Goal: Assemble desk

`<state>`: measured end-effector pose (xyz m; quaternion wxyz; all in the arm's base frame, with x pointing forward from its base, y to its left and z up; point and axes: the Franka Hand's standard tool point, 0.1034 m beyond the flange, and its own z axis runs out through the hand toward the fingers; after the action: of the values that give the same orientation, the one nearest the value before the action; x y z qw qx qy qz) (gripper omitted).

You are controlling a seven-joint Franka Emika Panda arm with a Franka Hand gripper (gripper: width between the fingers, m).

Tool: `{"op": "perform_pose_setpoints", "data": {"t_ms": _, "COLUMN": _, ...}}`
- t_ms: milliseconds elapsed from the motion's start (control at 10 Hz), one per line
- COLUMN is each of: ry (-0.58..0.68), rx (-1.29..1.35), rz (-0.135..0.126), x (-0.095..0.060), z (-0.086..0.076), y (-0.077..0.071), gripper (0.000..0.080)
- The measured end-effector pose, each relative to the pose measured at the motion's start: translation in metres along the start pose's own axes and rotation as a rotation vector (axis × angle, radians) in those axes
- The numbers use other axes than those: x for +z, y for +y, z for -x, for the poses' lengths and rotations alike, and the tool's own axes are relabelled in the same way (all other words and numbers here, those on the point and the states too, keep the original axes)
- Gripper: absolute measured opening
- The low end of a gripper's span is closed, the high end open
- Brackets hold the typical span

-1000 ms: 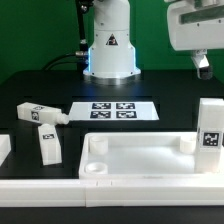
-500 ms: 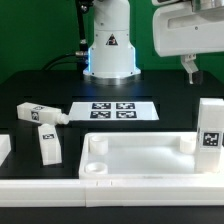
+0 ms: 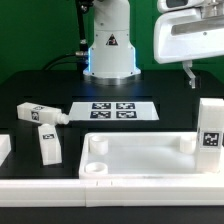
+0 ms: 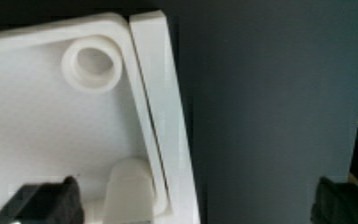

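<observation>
While it hangs high over the right side of the scene, the gripper (image 3: 188, 76) has its fingers (image 4: 41, 203) spread wide, nothing between them. The wrist view looks straight down on the tabletop (image 3: 140, 158), showing its raised rim and a corner socket (image 4: 91, 66). The tabletop lies near and central. An upright leg (image 3: 210, 128) stands in its front right corner socket, and another leg (image 3: 41, 113) lies loose on the left. One socket is filled, so this isn't the opening reach. Next comes a square descent onto the rim or leg, then closing.

The gripper (image 4: 194, 203) hangs high, pointing downward, jaws wide apart, seemingly holding nothing.
</observation>
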<state>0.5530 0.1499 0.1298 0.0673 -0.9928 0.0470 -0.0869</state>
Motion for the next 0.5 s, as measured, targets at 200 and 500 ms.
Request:
{"op": "perform_pose_setpoints", "data": {"t_ms": 200, "ry": -0.004, "rx": -0.134, "rz": 0.008, "x": 0.002, "z": 0.002, "y": 0.001, "gripper": 0.0649}}
{"op": "perform_pose_setpoints", "data": {"t_ms": 500, "ry": -0.078, "rx": -0.300, "rz": 0.053, "x": 0.024, "z": 0.040, "y": -0.003, "gripper": 0.0649}}
